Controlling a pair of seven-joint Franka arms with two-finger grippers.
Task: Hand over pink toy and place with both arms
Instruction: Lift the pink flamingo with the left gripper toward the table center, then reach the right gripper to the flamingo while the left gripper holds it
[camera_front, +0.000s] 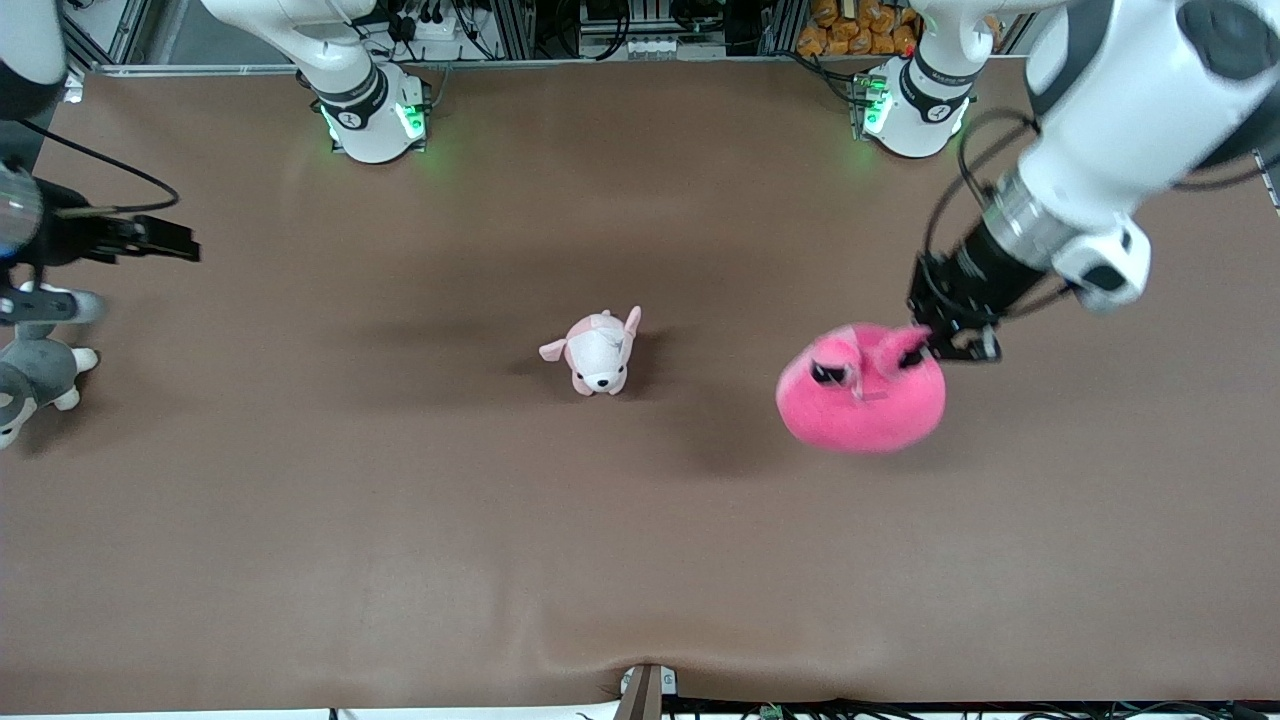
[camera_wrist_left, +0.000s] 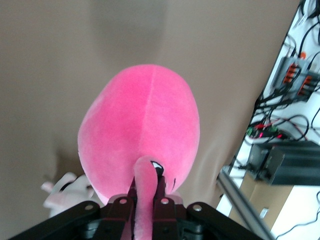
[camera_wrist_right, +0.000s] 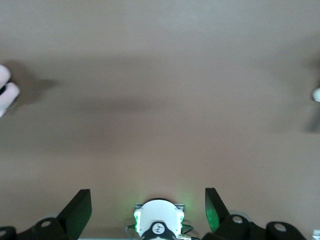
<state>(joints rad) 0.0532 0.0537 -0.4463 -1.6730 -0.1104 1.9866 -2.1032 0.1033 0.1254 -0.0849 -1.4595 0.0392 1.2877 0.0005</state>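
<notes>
Now left gripper lifts pink toy w/ narrow part pinched; right gripper moves, spread

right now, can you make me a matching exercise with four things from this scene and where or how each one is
Column one:
1. pink toy
2. pale pink-and-white puppy plush
3. grey-and-white dog plush
4. right gripper

Column two:
A. open, over the right arm's end of the table
B. on the table at the right arm's end, cut off by the front view's edge
C. standing on the middle of the table
D. held by a narrow part in the left gripper, over the left arm's end of the table

Pairs: 1-D, 2-C, 3-B, 4-A
</notes>
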